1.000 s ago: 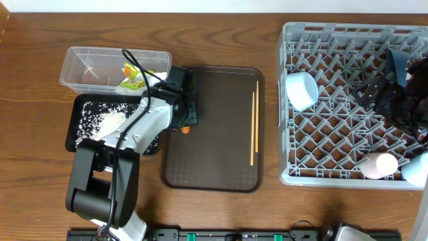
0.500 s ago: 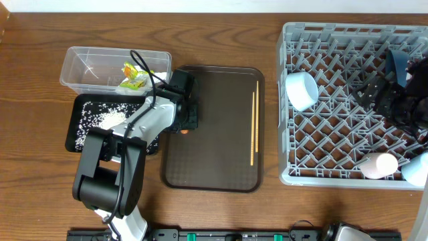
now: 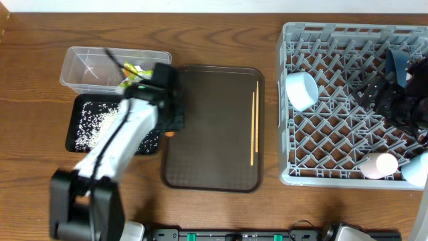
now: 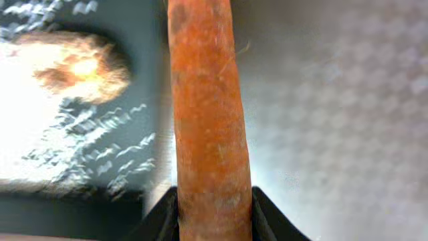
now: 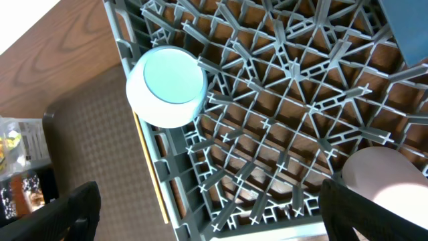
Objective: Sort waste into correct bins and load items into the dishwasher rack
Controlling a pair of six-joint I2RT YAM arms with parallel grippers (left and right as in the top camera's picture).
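Observation:
My left gripper (image 4: 214, 215) is shut on the small orange carrot (image 4: 210, 114), which stands lengthwise between the black jaws. From overhead the left gripper (image 3: 172, 120) hovers over the seam between the black tray (image 3: 83, 140) and the brown serving tray, and the carrot's tip (image 3: 170, 134) peeks out below it. Rice grains (image 3: 93, 124) and a brown food lump (image 4: 80, 67) lie in the black tray. The yellow-green wrapper (image 3: 134, 71) lies in the clear tub (image 3: 87, 67). My right gripper (image 5: 214, 224) hangs open over the dishwasher rack (image 3: 334, 107), holding nothing.
The chopsticks (image 3: 254, 127) lie along the right side of the brown serving tray (image 3: 214, 147). In the rack are the white bowl (image 3: 301, 90), the dark blue dish (image 3: 398, 63), a pink cup (image 3: 378, 165) and a blue cup (image 3: 418, 169).
The left jaws have closed on the carrot. The left arm has swung left with it, from the serving tray's left side toward the black tray. The right arm has not moved.

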